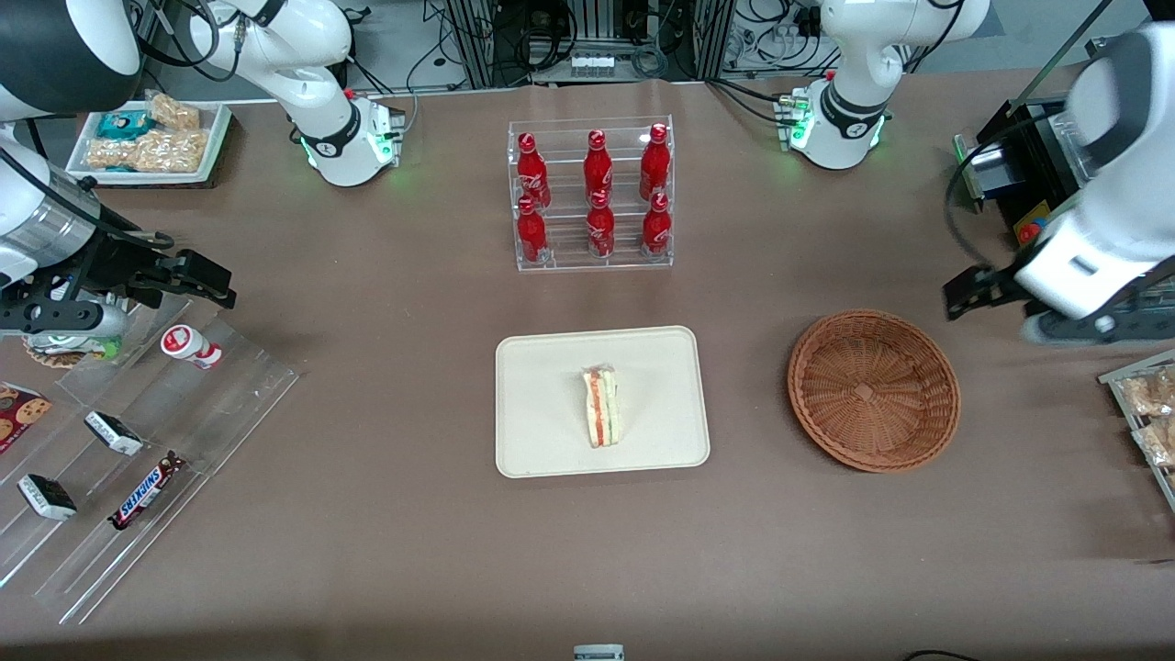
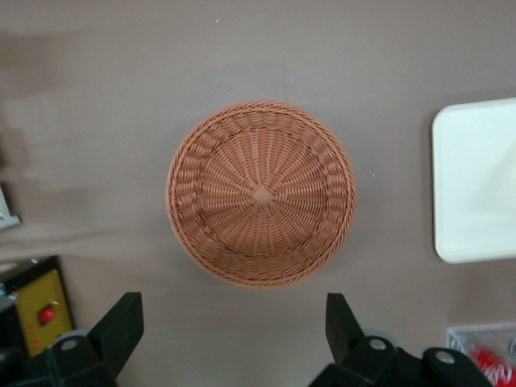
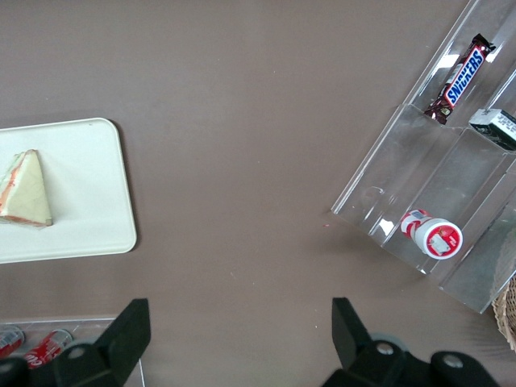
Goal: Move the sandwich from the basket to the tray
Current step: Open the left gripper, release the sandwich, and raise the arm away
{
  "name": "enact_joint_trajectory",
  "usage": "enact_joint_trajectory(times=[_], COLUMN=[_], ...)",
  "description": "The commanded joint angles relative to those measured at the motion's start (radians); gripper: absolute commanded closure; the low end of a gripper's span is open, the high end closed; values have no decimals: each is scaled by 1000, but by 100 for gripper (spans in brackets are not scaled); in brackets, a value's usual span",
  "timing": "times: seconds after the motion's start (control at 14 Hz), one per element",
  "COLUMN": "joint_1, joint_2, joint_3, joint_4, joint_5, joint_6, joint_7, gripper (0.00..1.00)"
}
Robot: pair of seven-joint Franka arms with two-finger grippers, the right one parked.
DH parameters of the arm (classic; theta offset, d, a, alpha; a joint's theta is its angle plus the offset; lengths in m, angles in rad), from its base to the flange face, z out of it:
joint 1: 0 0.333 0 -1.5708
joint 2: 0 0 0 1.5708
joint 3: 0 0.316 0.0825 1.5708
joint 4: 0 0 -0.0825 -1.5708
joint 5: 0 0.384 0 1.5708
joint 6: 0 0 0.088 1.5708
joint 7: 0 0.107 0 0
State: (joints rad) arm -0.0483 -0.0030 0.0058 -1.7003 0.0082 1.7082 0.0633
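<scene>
Woven reddish-brown basket (image 2: 260, 193) is lying bare on the surface below the gripper (image 2: 234, 322), whose jaws are standing wide apart, gripping nothing, while the sandwich (image 1: 602, 406) is resting on the cream tray (image 1: 532, 404) well aside.

1 sandwich (image 1: 602, 406), 1 tray (image 1: 532, 441), 1 basket (image 1: 873, 389), 6 red bottles (image 1: 598, 165), 1 Snickers bar (image 1: 145, 491).

Reddish-brown woven basket (image 1: 873, 390), cream tray (image 1: 542, 404), pale sandwich (image 1: 601, 406) with orange-green stripes, black gripper (image 2: 234, 330) above the basket.
</scene>
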Motion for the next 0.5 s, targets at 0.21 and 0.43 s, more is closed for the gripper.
enact_joint_trajectory(times=[0.21, 0.43], joint_1=[15, 15], joint_2=[-19, -15], joint_3=[-9, -7], joint_4=[83, 82], joint_5=[-10, -13], joint_6=[-62, -67], joint_7=[121, 109], gripper=[0, 0])
